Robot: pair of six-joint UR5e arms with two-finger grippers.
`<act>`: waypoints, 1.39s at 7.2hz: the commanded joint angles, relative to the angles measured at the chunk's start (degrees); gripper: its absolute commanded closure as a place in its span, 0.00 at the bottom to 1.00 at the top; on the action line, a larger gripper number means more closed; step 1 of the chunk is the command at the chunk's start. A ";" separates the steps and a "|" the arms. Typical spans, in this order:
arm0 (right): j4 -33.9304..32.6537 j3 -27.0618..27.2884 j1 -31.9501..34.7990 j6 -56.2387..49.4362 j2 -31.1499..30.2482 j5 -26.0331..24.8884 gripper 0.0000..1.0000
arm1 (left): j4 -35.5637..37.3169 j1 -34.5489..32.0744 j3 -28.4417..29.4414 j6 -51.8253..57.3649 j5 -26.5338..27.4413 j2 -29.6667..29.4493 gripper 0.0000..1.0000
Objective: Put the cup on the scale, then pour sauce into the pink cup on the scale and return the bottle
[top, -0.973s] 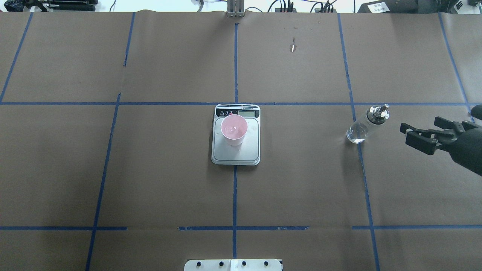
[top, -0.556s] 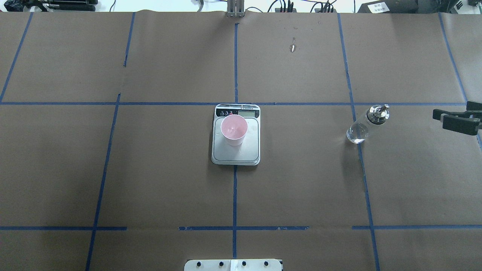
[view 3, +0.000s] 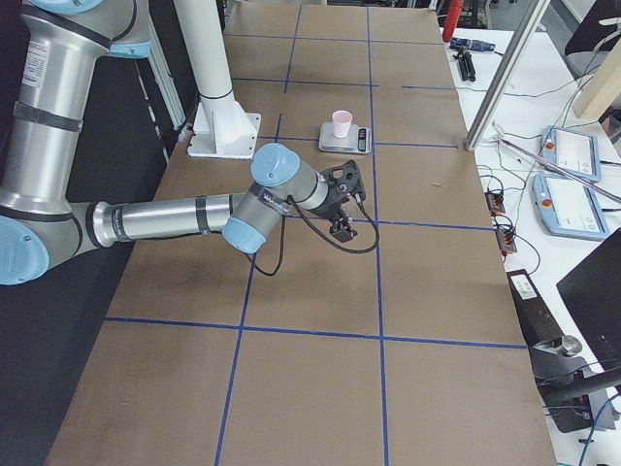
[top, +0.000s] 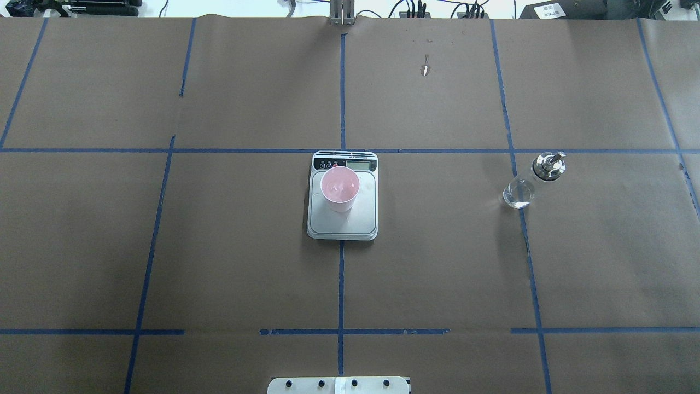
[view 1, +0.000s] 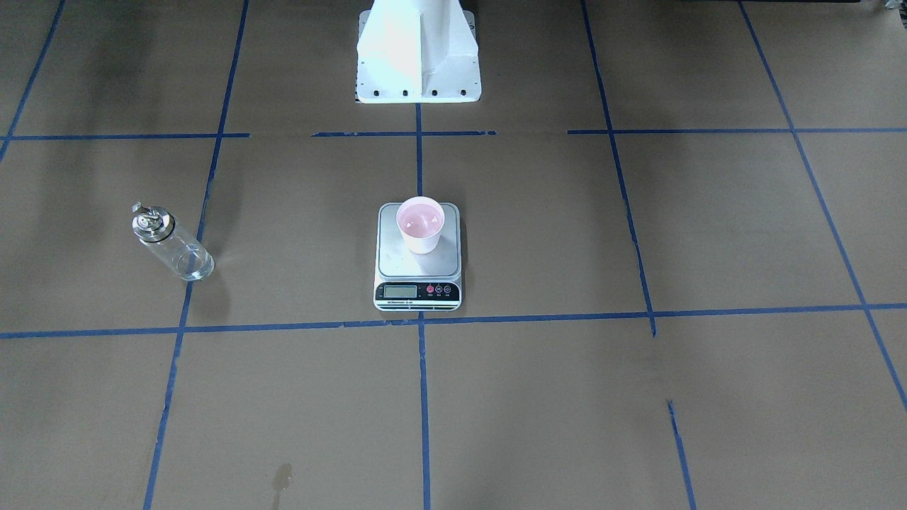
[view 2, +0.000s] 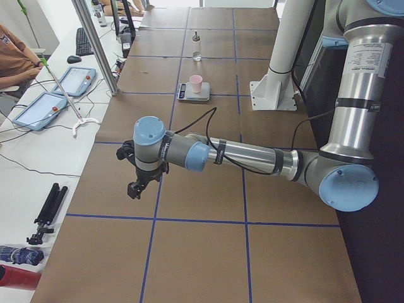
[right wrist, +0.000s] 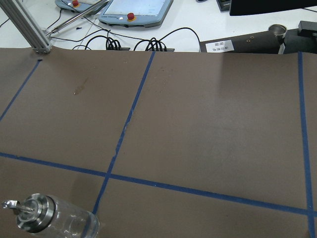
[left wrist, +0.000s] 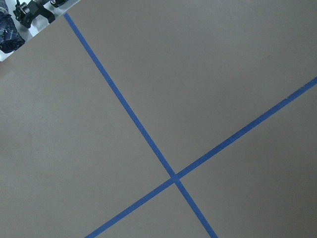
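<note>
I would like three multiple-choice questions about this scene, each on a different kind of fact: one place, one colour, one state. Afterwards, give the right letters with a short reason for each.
1. Where does the cup stand?
A. on the platform of the scale
B. beside the scale
C. behind the scale

2. What colour are the tape lines on the table?
A. red
B. blue
C. yellow

3. How is the bottle placed?
A. lying on its side
B. standing upright
C. tipped over the cup

Answers:
1 A: the overhead and front views show its base on the steel platform.
2 B: every line is blue in all views.
3 B: the left side view shows it standing with its cap up, far from the cup.
</note>
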 commanded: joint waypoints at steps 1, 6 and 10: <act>-10.28 -0.37 5.81 -1.61 1.71 7.70 0.00 | -0.14 -0.03 -0.07 0.09 -0.07 0.60 0.00; -34.44 -0.47 -0.04 -1.79 2.94 -3.44 0.00 | -0.32 -0.12 -0.25 0.35 -0.07 1.39 0.00; -65.77 -0.46 2.92 -20.72 13.68 -10.87 0.00 | -0.23 -0.29 -0.25 0.44 0.02 2.27 0.00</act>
